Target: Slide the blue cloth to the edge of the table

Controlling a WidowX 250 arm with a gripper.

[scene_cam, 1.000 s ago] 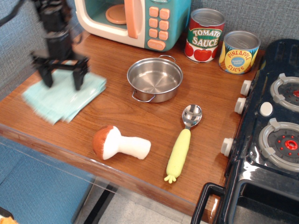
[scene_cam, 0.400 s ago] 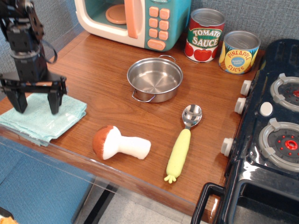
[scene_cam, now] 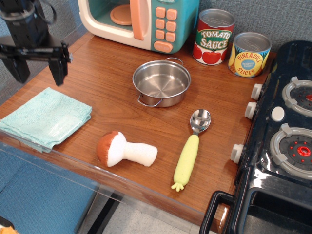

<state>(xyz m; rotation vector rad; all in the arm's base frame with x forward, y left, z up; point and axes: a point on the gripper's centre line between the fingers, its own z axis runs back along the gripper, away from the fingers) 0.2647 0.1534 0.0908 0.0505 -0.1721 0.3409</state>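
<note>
The bench carries a black toy stove along its right edge and a toy microwave at the back edge, with two cans beside it. The blue cloth lies flat at the front-left corner, its near side touching the clear rim, while the steel pot sits mid-bench and a mushroom and spoon lie near the front edge. The hand hangs above the left edge, fingers spread apart, clear of the cloth and holding nothing
</note>
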